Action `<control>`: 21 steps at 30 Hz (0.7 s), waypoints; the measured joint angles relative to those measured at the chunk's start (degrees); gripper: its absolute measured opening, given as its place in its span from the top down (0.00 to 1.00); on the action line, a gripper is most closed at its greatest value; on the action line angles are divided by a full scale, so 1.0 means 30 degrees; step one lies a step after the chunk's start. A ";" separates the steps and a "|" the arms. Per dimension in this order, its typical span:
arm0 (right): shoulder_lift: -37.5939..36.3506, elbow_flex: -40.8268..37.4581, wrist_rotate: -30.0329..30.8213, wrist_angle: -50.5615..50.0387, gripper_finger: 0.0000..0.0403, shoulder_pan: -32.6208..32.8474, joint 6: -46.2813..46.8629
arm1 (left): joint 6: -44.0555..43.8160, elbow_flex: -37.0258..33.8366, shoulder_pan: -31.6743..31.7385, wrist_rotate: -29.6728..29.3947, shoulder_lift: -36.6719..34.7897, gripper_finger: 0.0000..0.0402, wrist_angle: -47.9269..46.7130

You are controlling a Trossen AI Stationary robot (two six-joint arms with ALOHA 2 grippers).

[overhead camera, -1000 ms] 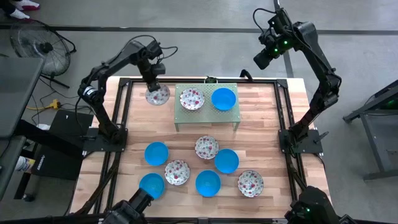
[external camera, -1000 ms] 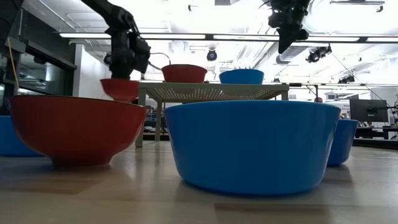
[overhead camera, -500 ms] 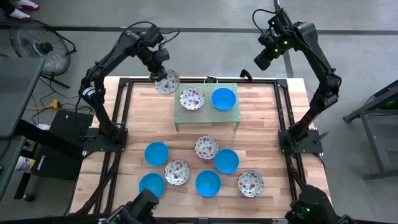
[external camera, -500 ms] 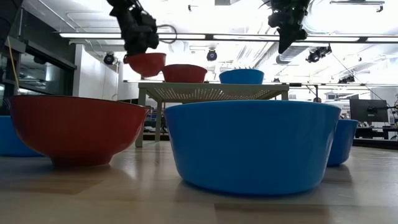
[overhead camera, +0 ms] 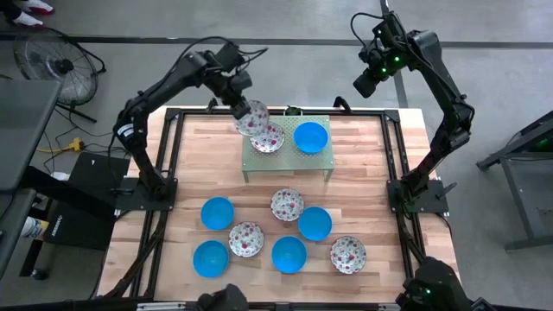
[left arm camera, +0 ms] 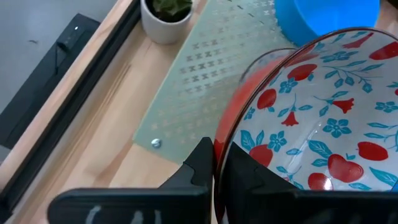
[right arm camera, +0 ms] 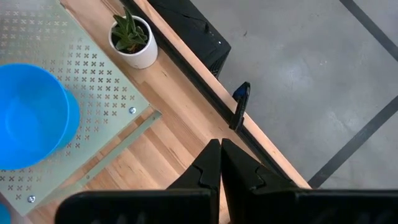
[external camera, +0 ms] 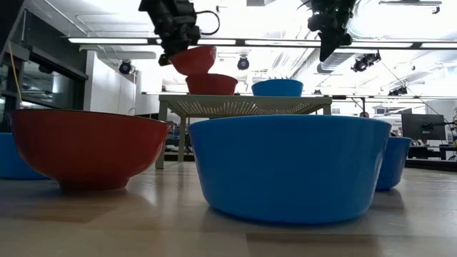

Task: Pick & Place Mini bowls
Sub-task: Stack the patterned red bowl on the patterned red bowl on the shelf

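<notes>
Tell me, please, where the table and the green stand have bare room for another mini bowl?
Bare wood lies left of the green stand, right of it toward the table's frame, and in the strip between it and the bowl cluster. On the stand, only narrow strips around the bowls are bare; the left gripper carries a floral bowl over it. The near cluster around the blue bowl is crowded.

Held bowl [left arm camera: 323,124]: white inside with red flowers and blue-teal leaves, solid red outside. Floral bowl on the stand [overhead camera: 269,138]: same speckled white-and-red pattern. Blue bowl on the stand [overhead camera: 310,136]: plain bright blue. Stand [overhead camera: 285,160]: pale green, perforated with rows of small cross-shaped holes. Bowls on the table: four plain blue [overhead camera: 217,212], three floral [overhead camera: 287,204]. Table [overhead camera: 363,181]: light wood planks, black frame. Small pot [right arm camera: 135,46]: white, green plant. Arms: black.
</notes>
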 joint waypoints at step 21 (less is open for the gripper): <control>0.0000 0.0007 0.0000 -0.0291 1.00 0.0000 0.0178 | -0.5279 -0.0015 -0.2488 -0.2151 0.0015 0.99 0.0651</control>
